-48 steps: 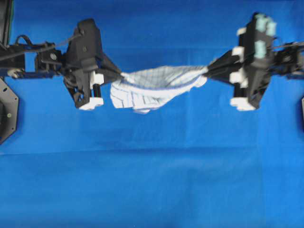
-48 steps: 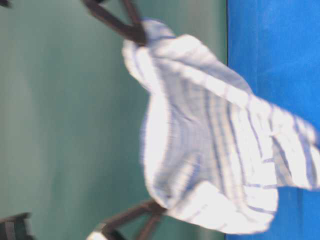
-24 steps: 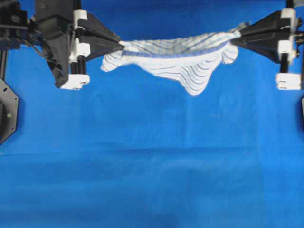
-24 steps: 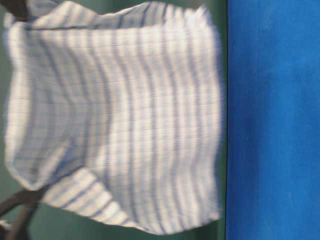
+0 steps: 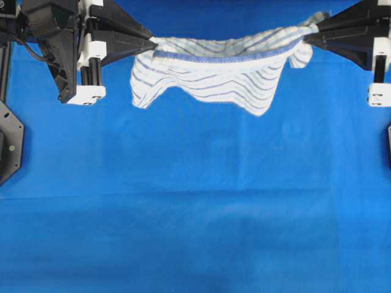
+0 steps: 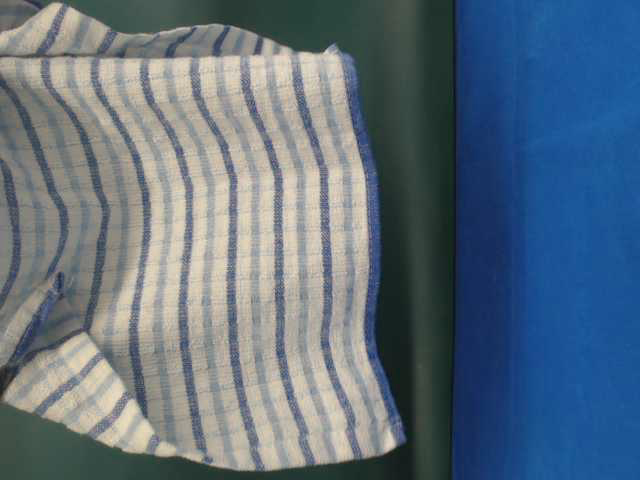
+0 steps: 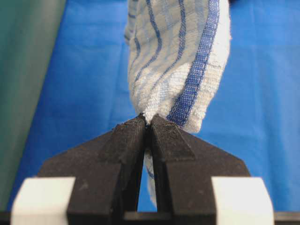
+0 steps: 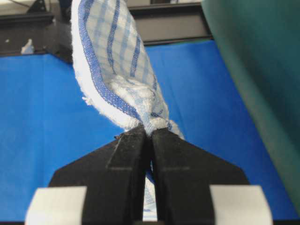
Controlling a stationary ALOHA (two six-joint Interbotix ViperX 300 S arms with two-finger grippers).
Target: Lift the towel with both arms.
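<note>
Holding the towel (image 5: 214, 67) clear above the table (image 5: 195, 213), I'm keeping the left gripper (image 7: 147, 123) and right gripper (image 8: 149, 132) pinched on opposite corners; it's sagging, soft and light.

text: none legible | labels/brands/numbers: none seen | note: arm housings partly cropped, possibly hiding markings

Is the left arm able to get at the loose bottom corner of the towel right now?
Probably not. The left gripper is shut on the towel at its top corner, as is the right gripper at the other, so letting go to reach the hanging corner would likely drop that side.
</note>
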